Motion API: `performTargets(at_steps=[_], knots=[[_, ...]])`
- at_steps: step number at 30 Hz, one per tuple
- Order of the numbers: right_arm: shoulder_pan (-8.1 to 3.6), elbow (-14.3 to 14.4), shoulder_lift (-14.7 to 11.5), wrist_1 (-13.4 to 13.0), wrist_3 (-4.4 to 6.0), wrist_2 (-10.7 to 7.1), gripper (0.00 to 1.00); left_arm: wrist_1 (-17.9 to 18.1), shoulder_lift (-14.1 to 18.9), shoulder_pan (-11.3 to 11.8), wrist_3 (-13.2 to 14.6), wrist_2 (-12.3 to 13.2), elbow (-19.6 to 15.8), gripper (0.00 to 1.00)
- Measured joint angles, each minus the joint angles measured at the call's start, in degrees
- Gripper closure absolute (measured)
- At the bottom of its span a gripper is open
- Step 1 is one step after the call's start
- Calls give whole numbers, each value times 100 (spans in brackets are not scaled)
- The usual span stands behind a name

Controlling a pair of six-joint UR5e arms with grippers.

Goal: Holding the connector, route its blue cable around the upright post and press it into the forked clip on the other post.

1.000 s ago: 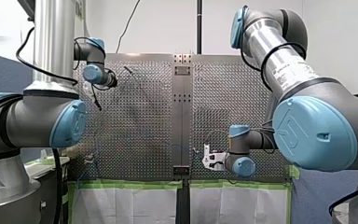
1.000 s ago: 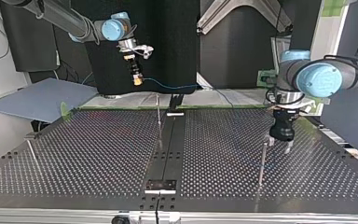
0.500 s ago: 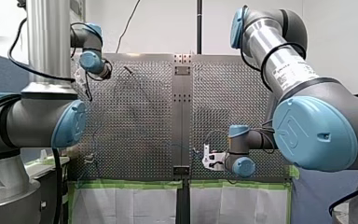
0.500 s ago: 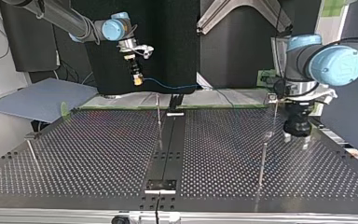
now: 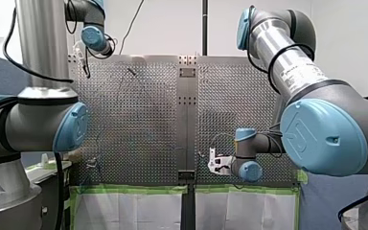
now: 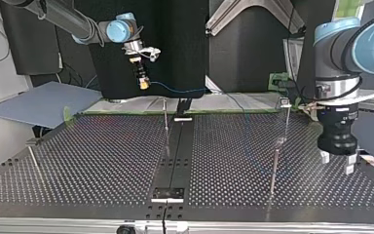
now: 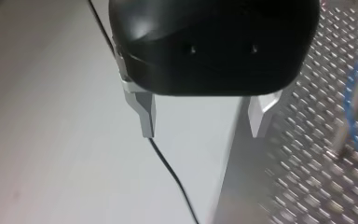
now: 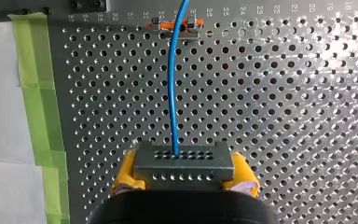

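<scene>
The right pincer [image 8: 184, 174] has its yellow pads [image 8: 125, 173] clamped on the grey connector [image 8: 182, 161], off the desk [image 8: 279, 102]. The blue cable [image 8: 172, 88] leaves the connector straight ahead of the pincer and runs to an orange-marked fitting [image 8: 175, 25] on the desk. The left pincer [image 7: 200, 116] has metal fingers [image 7: 145, 112] wide apart with nothing between them, over the desk's edge. In the top view a thin post [image 6: 284, 122] stands just beside the left pincer. A second post [image 6: 165, 119] stands nearer the right pincer but apart from it.

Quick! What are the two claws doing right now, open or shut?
Left claw: open, holding nothing.
Right claw: shut on the connector, with its blue cable leading away.
</scene>
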Motion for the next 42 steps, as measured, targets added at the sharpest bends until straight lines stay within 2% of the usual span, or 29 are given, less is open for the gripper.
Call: performTargets(at_steps=[9, 16, 21, 33, 37, 42], knots=[[2, -13, 0, 19, 1, -1, 100, -428, 368, -224, 431, 142, 430, 2], [4, -19, 0, 22, 1, -1, 100, -755, 286, -431, 756, 181, 756, 2], [3, -20, 0, 29, -5, -1, 100, -1019, 55, -650, 1022, 4, 938, 2], [13, -20, 0, 111, -39, 7, 100, -1605, -497, -1221, 1605, -566, 972, 2], [19, -20, 0, 99, -31, 6, 100, -1798, -549, -1305, 1797, -724, 973, 2], [23, -20, 0, 87, -26, 3, 100, -2021, -558, -1283, 1962, -876, 973, 2]])
